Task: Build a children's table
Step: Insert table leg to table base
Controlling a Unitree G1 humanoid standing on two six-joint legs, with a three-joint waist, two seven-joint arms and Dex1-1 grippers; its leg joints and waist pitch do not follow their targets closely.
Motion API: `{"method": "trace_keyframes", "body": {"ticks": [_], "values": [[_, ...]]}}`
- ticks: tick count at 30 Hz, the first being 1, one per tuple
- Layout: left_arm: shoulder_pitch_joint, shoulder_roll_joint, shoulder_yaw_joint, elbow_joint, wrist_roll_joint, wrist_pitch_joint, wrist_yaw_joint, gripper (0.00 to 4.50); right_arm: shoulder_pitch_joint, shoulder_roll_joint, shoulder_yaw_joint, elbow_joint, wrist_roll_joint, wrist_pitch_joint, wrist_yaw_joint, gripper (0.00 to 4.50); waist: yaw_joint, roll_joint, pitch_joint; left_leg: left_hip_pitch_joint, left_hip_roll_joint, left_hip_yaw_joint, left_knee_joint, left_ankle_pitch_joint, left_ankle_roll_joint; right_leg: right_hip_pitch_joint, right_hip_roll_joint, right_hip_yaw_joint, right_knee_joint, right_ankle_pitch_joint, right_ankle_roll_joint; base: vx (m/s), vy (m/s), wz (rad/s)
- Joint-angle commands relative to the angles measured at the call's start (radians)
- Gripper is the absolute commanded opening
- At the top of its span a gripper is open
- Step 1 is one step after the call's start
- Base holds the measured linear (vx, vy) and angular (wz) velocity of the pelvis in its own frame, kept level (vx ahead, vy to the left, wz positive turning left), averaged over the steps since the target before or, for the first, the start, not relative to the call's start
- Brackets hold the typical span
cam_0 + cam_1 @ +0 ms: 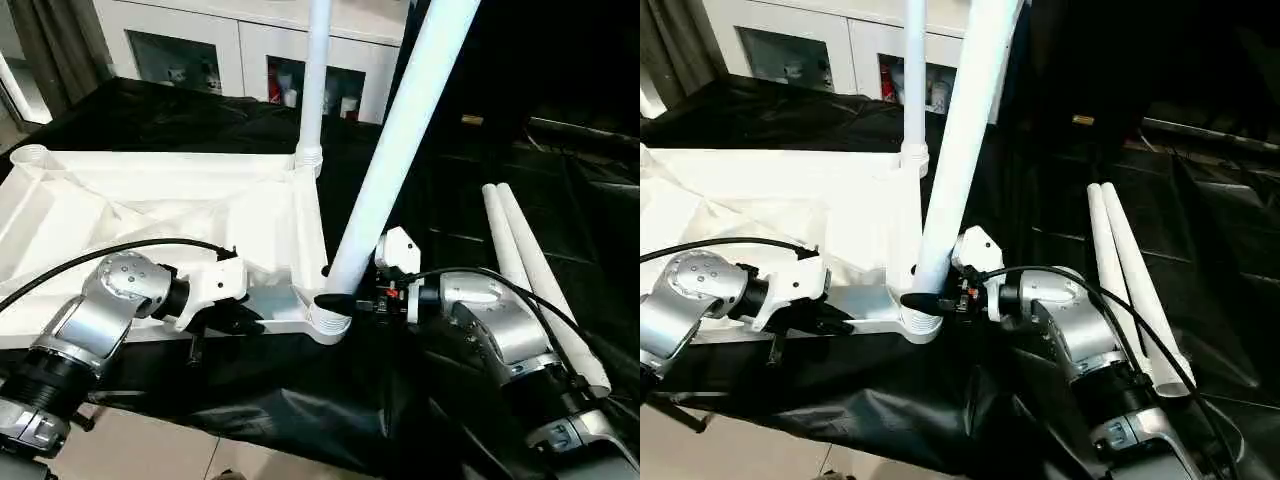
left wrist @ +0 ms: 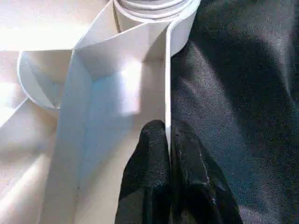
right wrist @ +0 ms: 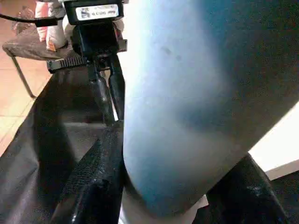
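Table top lies underside-up, left-centre of frame. Leg leans in near corner socket; my right gripper clamps its base. Left gripper pinches rim. Need leg upright, then push/twist home.

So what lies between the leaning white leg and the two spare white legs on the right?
The right gripper and its silver forearm, over black cloth, seen from the head views; its fingers clamp the leaning white tube leg.
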Motion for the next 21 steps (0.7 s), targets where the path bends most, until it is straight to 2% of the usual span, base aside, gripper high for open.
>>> {"method": "trace_keyframes", "body": {"ticks": [1, 3, 5, 6, 8, 13, 15, 16, 17, 19, 21], "values": [[-0.037, -0.045, -0.015, -0.06, -0.03, -0.033, -0.015, 0.0, 0.015, 0.033, 0.069, 0.074, -0.099, 0.02, -0.086, 1.88, 0.004, 0.016, -0.043, 0.011, 0.032, -0.008, -0.058, -0.169, 0.019, 0.025, -0.082, 0.051, -0.065, 0.054, -0.228, 0.0, 0.0, 0.0], [-0.037, -0.045, -0.018, -0.063, -0.03, -0.025, -0.021, 0.0, 0.016, 0.037, 0.078, 0.071, -0.101, 0.013, -0.081, 1.88, 0.005, 0.018, -0.041, 0.013, 0.033, -0.009, -0.061, -0.191, 0.01, 0.023, -0.084, 0.053, -0.068, 0.007, -0.223, 0.0, 0.0, 0.0], [-0.037, -0.046, -0.018, -0.063, -0.028, -0.026, -0.023, 0.0, 0.017, 0.035, 0.09, 0.069, -0.108, 0.007, -0.073, 1.88, 0.006, 0.019, -0.044, 0.015, 0.034, -0.009, -0.06, -0.189, 0.006, 0.023, -0.083, 0.054, -0.067, 0.008, -0.222, 0.0, 0.0, 0.0], [-0.038, -0.047, -0.018, -0.061, -0.025, -0.029, -0.02, 0.0, 0.017, 0.048, 0.084, 0.061, -0.09, 0.025, -0.07, 1.88, 0.005, 0.018, -0.045, 0.014, 0.033, -0.009, -0.059, -0.176, 0.007, 0.024, -0.081, 0.054, -0.065, 0.032, -0.223, 0.0, 0.0, 0.0], [-0.039, -0.052, -0.016, -0.055, -0.022, -0.035, -0.012, 0.0, 0.011, 0.078, 0.05, 0.068, -0.057, 0.053, -0.104, 1.88, 0.004, 0.015, -0.048, 0.013, 0.032, -0.009, -0.057, -0.156, 0.014, 0.026, -0.08, 0.053, -0.061, 0.071, -0.227, 0.0, 0.0, 0.0], [-0.035, -0.05, -0.008, -0.052, -0.018, -0.038, -0.008, 0.0, 0.004, 0.113, -0.09, 0.128, 0.019, 0.107, -0.223, 1.88, 0.004, 0.017, -0.049, 0.016, 0.034, -0.01, -0.059, -0.172, 0.0, 0.023, -0.084, 0.054, -0.062, 0.027, -0.232, 0.0, 0.0, 0.0], [-0.033, -0.048, -0.005, -0.053, -0.018, -0.038, -0.007, 0.0, 0.006, 0.113, -0.112, 0.13, 0.033, 0.119, -0.24, 1.88, 0.004, 0.017, -0.051, 0.017, 0.034, -0.009, -0.058, -0.16, -0.002, 0.023, -0.081, 0.054, -0.058, 0.064, -0.234, 0.0, 0.0, 0.0], [-0.029, -0.045, -0.002, -0.054, -0.019, -0.038, -0.006, 0.0, 0.016, 0.11, -0.15, 0.117, 0.065, 0.136, -0.255, 1.88, 0.004, 0.012, -0.053, 0.016, 0.033, -0.008, -0.057, -0.149, 0.0, 0.025, -0.081, 0.054, -0.057, 0.081, -0.234, 0.0, 0.0, 0.0], [-0.029, -0.045, -0.002, -0.055, -0.019, -0.038, -0.006, 0.0, 0.017, 0.11, -0.152, 0.116, 0.067, 0.138, -0.255, 1.88, 0.005, 0.015, -0.054, 0.015, 0.032, -0.009, -0.055, -0.137, 0.003, 0.025, -0.08, 0.054, -0.055, 0.1, -0.234, 0.0, 0.0, 0.0], [-0.021, -0.043, 0.004, -0.059, -0.018, -0.037, -0.005, 0.0, 0.034, 0.111, -0.204, 0.082, 0.116, 0.186, -0.271, 1.88, 0.007, 0.011, -0.055, 0.014, 0.03, -0.007, -0.052, -0.112, 0.018, 0.027, -0.079, 0.054, -0.052, 0.16, -0.234, 0.0, 0.0, 0.0], [-0.014, -0.043, 0.009, -0.062, -0.017, -0.036, -0.005, 0.0, 0.044, 0.113, -0.231, 0.066, 0.132, 0.216, -0.273, 1.88, 0.01, 0.012, -0.055, 0.014, 0.031, -0.007, -0.052, -0.114, 0.019, 0.027, -0.081, 0.053, -0.052, 0.152, -0.23, 0.0, 0.0, 0.0]]}}
